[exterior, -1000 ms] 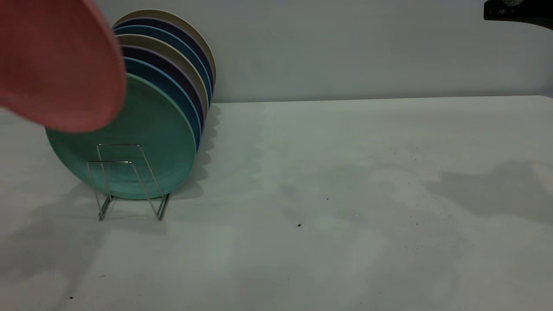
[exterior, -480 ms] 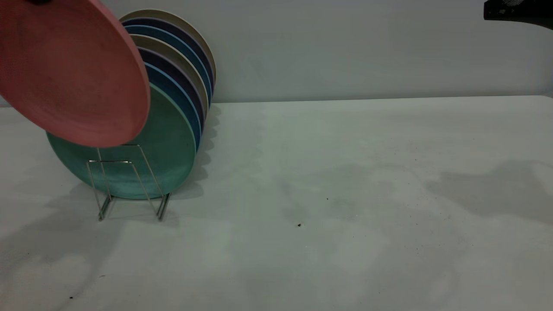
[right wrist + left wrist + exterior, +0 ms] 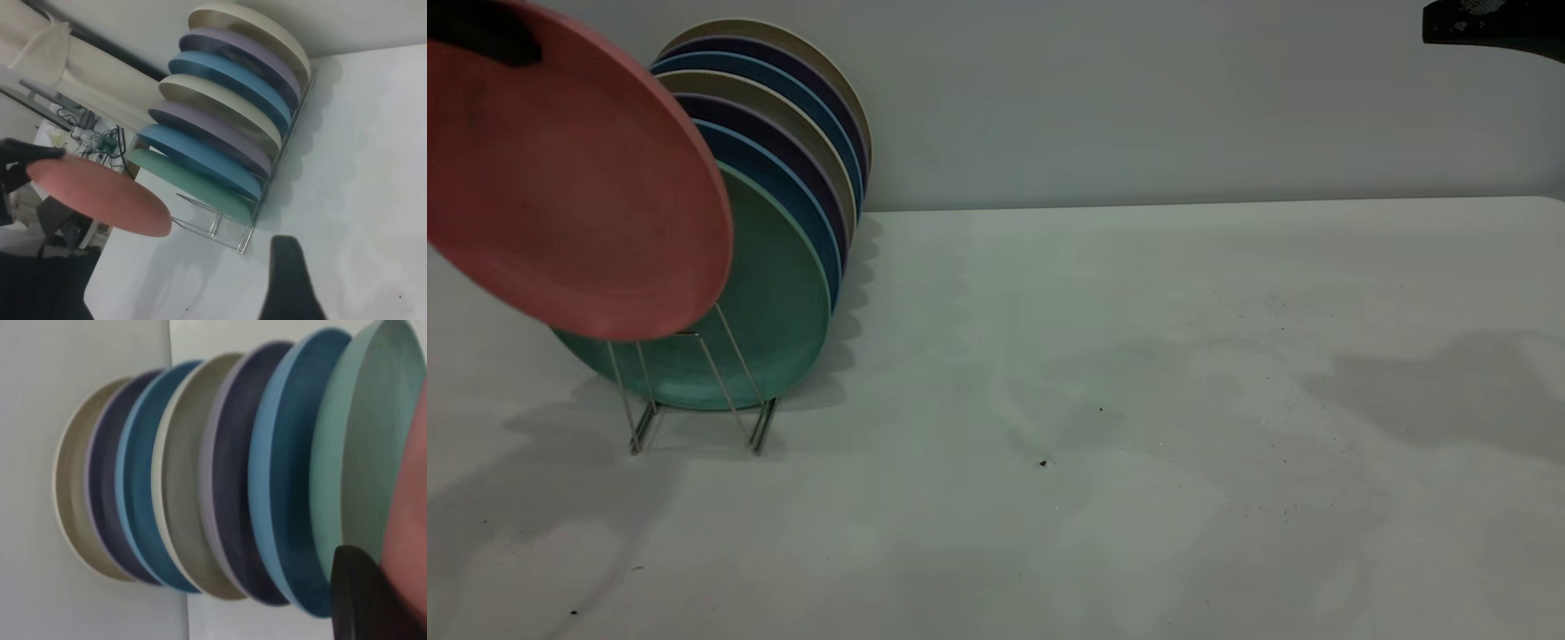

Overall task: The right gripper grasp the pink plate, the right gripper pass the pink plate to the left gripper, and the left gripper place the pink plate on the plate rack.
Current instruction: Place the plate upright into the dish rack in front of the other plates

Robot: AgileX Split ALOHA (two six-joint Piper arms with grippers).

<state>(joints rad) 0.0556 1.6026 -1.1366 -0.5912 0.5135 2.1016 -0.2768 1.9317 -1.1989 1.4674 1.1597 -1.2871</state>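
My left gripper pinches the top rim of the pink plate between its fingers — one dark finger lies over the plate's front face, and the plate hangs tilted below it, clear of the desk. The plate's lower edge sits just over the frontmost wire loops of the plate rack, in front of the teal-green plate that fills the nearest occupied slot. I cannot tell whether the pink rim touches the wires. Behind the teal one, away from my left fingers, six more plates stand on edge in the rack: blue, purple, cream, blue, purple, cream.

My right gripper is well apart, high above the far side of the desk — only a dark finger shows in its wrist view, so I cannot tell whether my right fingers are spread or together.
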